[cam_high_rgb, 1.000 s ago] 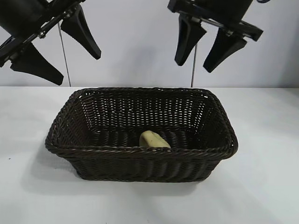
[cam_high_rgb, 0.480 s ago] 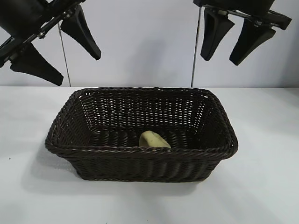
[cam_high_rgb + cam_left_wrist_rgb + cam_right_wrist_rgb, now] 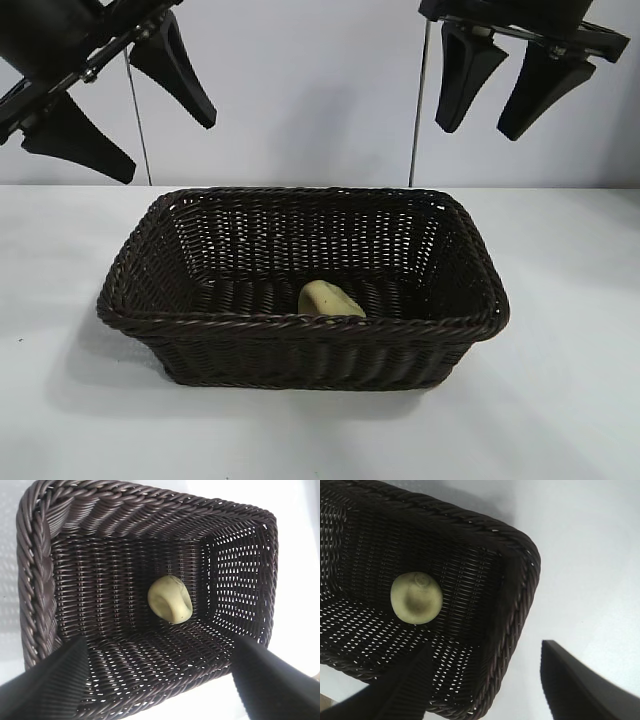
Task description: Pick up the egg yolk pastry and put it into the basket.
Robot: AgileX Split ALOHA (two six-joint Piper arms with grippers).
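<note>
Pastry and basket lie together on the white table (image 3: 570, 400), and the order below runs from the biggest thing down.

That table carries everything and shows bare on every side of the wicker.

The basket (image 3: 300, 325), a dark brown woven rectangle with flared sides and a braided rim, sits about midway between the table's left and right edges, one long side facing the exterior camera. It also shows in the left wrist view (image 3: 40, 570) and the right wrist view (image 3: 517, 580).

The left hand (image 3: 120, 95) hangs high above the table's far left part, beyond the basket's left end, tilted, with its two black fingers spread wide and nothing between them.

The right hand (image 3: 500, 90) hangs high over the basket's far right corner, fingers pointing down and parted, empty as well.

The egg yolk pastry (image 3: 330, 300), a small pale yellow bun, rests on the basket's woven floor close to the long wall nearest the exterior camera, roughly midway along it. From the left wrist (image 3: 170, 600) a dimple shows in its surface; the right wrist view (image 3: 416, 597) shows it round and clear of both hands.
</note>
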